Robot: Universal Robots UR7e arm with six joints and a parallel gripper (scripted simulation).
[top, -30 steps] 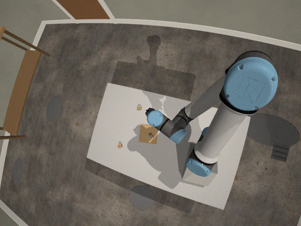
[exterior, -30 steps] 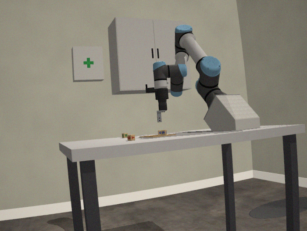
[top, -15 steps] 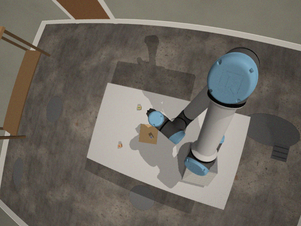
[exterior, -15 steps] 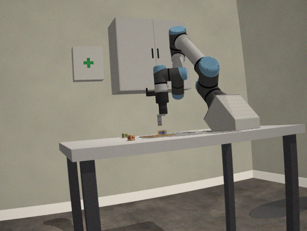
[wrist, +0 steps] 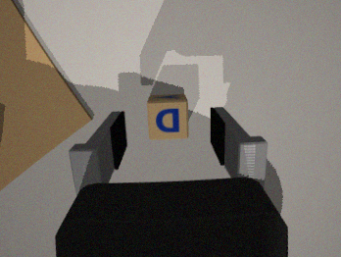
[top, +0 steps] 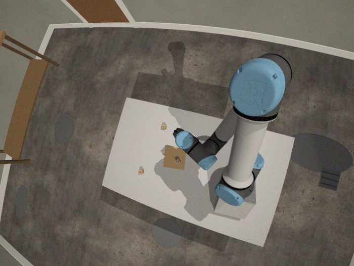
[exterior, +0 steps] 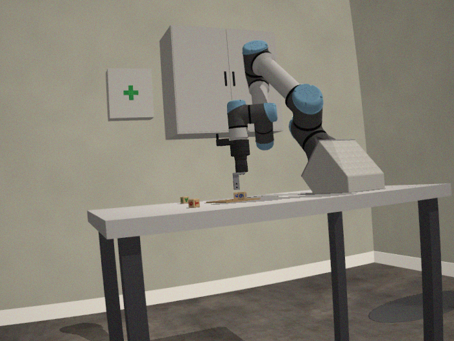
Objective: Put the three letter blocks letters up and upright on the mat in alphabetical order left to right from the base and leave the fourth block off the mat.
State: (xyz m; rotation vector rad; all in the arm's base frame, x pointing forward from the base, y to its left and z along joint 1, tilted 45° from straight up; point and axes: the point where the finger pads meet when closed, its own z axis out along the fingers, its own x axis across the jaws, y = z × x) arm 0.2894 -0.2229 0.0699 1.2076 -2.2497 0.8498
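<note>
A wooden block with a blue D (wrist: 169, 120) lies on the white table just off the mat's corner. In the wrist view its letter reads upside down. My gripper (wrist: 168, 127) (exterior: 236, 182) is open and empty. It hangs straight above the D block, with one finger to each side. The brown mat (top: 170, 154) (wrist: 32, 108) (exterior: 224, 200) lies flat and carries one block with a blue letter (top: 177, 160). A block with a green letter (top: 163, 125) (exterior: 184, 199) and a block with a red letter (top: 140, 170) (exterior: 193, 202) lie off the mat. In the overhead view my wrist (top: 183, 139) hides the D block.
The arm's grey base mount (top: 234, 207) (exterior: 343, 168) stands on the table (top: 134, 148) (exterior: 183, 218) at the side away from the blocks. The red-letter block lies nearest the table's front edge. A wall cabinet (exterior: 198, 80) hangs behind the arm.
</note>
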